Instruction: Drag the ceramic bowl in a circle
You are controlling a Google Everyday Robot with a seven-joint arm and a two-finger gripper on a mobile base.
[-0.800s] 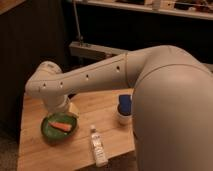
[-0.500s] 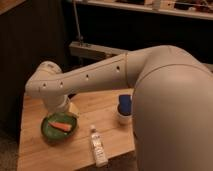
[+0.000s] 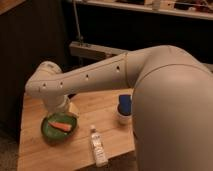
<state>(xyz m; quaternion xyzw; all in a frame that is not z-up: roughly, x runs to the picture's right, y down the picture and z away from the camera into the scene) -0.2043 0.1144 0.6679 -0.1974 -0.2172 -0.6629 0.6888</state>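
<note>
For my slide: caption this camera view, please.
Gripper high above the far rim of the round dark-green ceramic bowl on a wooden table.

Tool [image 3: 68, 106] high above far rim of ceramic bowl [image 3: 50, 131]; bottle [image 3: 98, 148] to its right, cup [image 3: 124, 113] farther right.

My wooden table [image 3: 102, 114] carries the bowl [image 3: 50, 131] at left, a bottle [image 3: 98, 146] lying near the front edge, a cup [image 3: 124, 109] at right; my gripper [image 3: 69, 106], jaws apart, hangs high above the bowl's far rim.
</note>
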